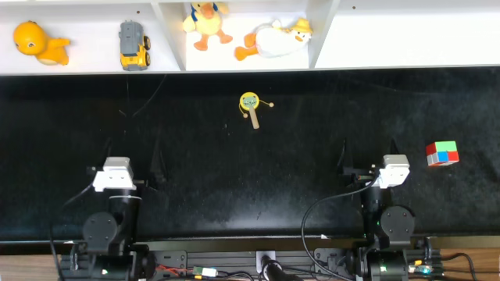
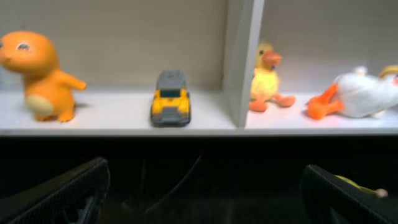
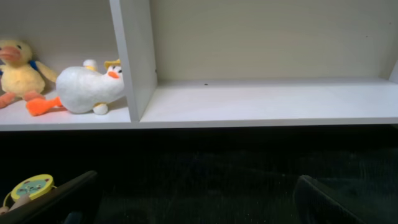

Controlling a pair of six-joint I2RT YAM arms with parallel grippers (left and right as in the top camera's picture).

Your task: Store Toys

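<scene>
Toys not yet stored number two: a rattle drum (image 1: 251, 107) at upper centre of the desk (image 1: 234, 179) and a colour cube (image 1: 442, 153) at mid-right. Four sit in the shelf (image 1: 406, 47) along the top. The left claw (image 2: 205, 193) and right claw (image 3: 193, 199) gape wide, empty.

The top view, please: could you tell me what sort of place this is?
Probably a robot test bench rather than a home: a black table, a white shelf holding a plush duck and a toy truck, and robot arms standing at the front.

Yellow duck (image 1: 207, 23), white goose (image 1: 272, 42)
</scene>
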